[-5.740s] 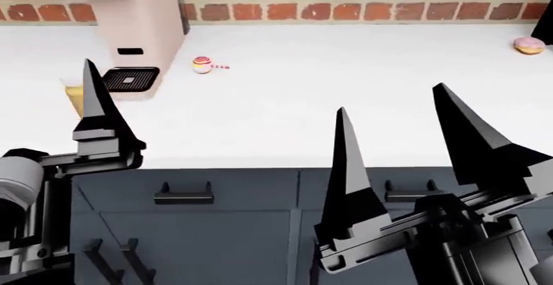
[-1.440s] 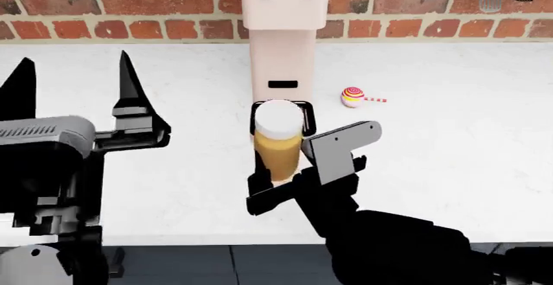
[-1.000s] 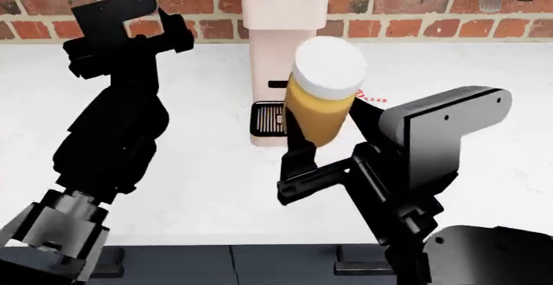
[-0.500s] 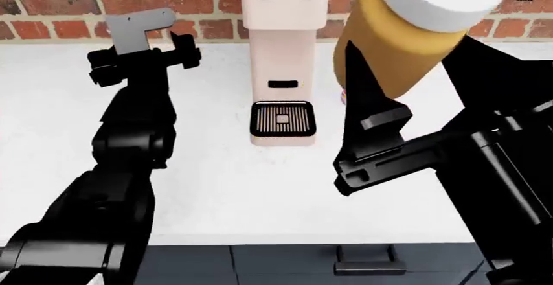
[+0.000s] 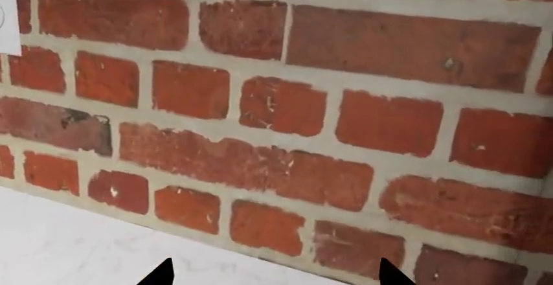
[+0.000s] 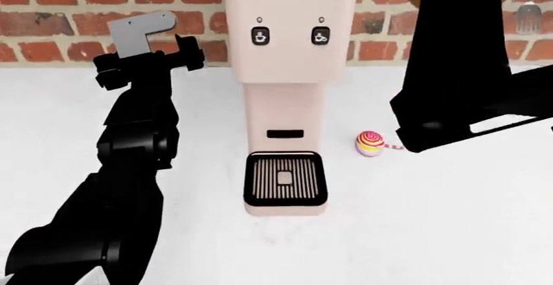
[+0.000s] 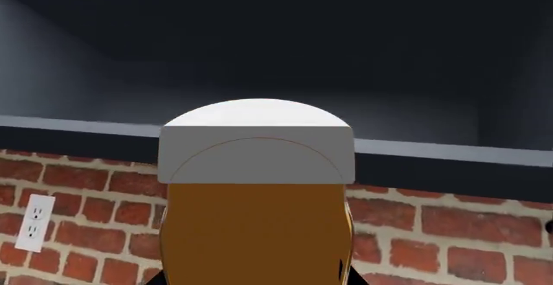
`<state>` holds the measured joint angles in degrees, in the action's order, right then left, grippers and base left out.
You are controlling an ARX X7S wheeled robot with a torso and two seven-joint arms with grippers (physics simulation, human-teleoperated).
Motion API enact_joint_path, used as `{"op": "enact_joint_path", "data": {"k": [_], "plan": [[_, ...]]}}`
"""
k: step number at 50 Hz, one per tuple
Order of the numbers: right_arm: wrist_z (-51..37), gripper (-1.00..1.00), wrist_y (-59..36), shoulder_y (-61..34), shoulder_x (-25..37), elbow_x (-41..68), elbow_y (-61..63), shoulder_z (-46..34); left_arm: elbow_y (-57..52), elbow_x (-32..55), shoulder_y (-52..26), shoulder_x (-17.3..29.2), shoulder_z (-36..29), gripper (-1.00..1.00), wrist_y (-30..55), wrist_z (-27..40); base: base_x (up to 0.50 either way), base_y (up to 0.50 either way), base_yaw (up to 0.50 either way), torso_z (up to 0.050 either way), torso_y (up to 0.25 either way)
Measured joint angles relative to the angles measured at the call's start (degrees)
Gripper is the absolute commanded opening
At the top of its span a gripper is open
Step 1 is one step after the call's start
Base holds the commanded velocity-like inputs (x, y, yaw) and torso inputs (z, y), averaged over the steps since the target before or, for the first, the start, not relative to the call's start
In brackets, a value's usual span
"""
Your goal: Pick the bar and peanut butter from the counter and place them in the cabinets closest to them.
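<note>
On the white counter [image 6: 449, 220], right in the middle of the head view, a tall beige coffee machine [image 6: 285, 71] with its black drip tray [image 6: 285, 180] at the foot. At three o'clock from the tray, just beside the machine, a small swirly lollipop [image 6: 370, 144] lying flat. Behind it all, at twelve o'clock, a red brick wall [image 6: 52, 26]. Over at nine o'clock from the machine, the black left arm [image 6: 129, 168], reaching up and away toward the bricks. Seen from the left wrist, the left gripper [image 5: 274, 277] with only its two black fingertips [image 5: 160, 273] showing, spread well apart, with nothing between them, aimed at the wall just above the back of the counter. Up at one to two o'clock from the machine, the big black right gripper [image 6: 467, 58], lifted high above the counter. Closed tight around the peanut butter [image 7: 256, 168], though mostly hidden behind the jar in the right wrist view. Jar standing up straight, white lid on top, yellow-brown inside, held up in the air in front of the bricks. Above the jar, a dark cabinet [image 7: 259, 39]. On the bricks beside the jar, a white wall socket [image 7: 33, 230].
</note>
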<state>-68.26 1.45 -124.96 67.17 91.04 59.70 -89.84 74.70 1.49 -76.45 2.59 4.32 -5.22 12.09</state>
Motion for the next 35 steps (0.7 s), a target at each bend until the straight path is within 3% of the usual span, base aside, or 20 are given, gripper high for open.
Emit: {"op": "enact_joint_path", "data": {"k": [29,35], "plan": [[-0.4,-1.00,-2.5,-3.2,-0.1,3.7,0.0,2.3,0.3,-1.2,-0.1,-0.1,2.0,1.00,-0.3,-0.5,0.50,0.00,0.00,0.000,0.001],[-0.9,-1.00,-3.5,-2.6,-0.4,4.4,0.2,4.7,0.3,-1.3,-0.1,-0.1,2.0,1.00,-0.3,-0.6,0.00,0.00,0.00,0.000,0.000]]}}
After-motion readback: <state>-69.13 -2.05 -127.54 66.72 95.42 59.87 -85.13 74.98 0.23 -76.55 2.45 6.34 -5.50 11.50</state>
